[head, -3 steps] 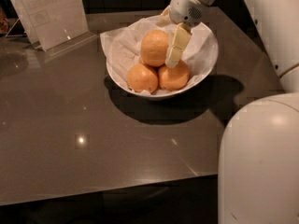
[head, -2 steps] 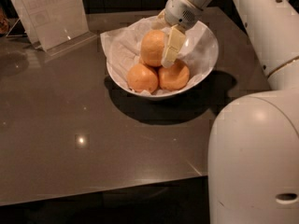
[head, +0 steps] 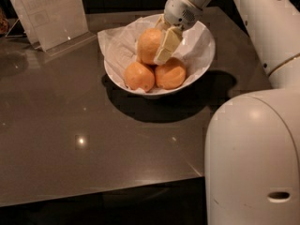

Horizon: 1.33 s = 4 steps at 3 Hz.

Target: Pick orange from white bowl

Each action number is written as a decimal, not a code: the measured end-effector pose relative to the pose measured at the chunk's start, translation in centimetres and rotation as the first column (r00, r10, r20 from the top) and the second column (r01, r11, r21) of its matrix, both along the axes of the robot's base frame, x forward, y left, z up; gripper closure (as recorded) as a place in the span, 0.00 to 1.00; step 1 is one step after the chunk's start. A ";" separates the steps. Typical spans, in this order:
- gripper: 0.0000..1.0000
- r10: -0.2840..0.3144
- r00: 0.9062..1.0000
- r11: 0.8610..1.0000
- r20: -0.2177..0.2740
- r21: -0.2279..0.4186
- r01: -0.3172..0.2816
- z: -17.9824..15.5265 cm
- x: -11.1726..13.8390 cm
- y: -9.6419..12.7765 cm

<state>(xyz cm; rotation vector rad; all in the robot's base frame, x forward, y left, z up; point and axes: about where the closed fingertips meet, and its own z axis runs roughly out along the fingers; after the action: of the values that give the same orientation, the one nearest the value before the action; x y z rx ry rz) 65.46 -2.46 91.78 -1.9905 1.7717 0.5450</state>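
Gripper (head: 158, 50) down in white bowl (head: 202, 68), closing on orange (head: 147, 46); near finger (head: 168, 45) flat against its right side, other hidden.

Dim scene lit from above. The glossy dark grey table (head: 56, 107) shows a small glare spot near left. The wide glossy white bowl (head: 194, 78) casts a heavy shadow nearward and rightward. The pale hand (head: 164, 46), over the bowl, is brightly lit.

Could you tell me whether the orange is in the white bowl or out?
In: the orange sits with two smaller fruits inside the white bowl, with the tool against it.
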 end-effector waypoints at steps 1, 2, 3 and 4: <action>0.65 0.000 1.000 1.000 0.000 0.000 0.000 0.0 0.0 0.0; 0.88 0.000 1.000 1.000 0.000 0.000 0.000 0.0 0.0 0.0; 1.00 0.000 1.000 1.000 0.000 0.000 0.000 0.0 0.0 0.0; 1.00 -0.003 0.999 1.000 0.046 0.019 0.002 0.6 0.3 0.5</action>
<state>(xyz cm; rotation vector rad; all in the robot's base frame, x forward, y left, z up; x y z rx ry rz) 65.78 -1.97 92.33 -1.9720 1.7350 0.5099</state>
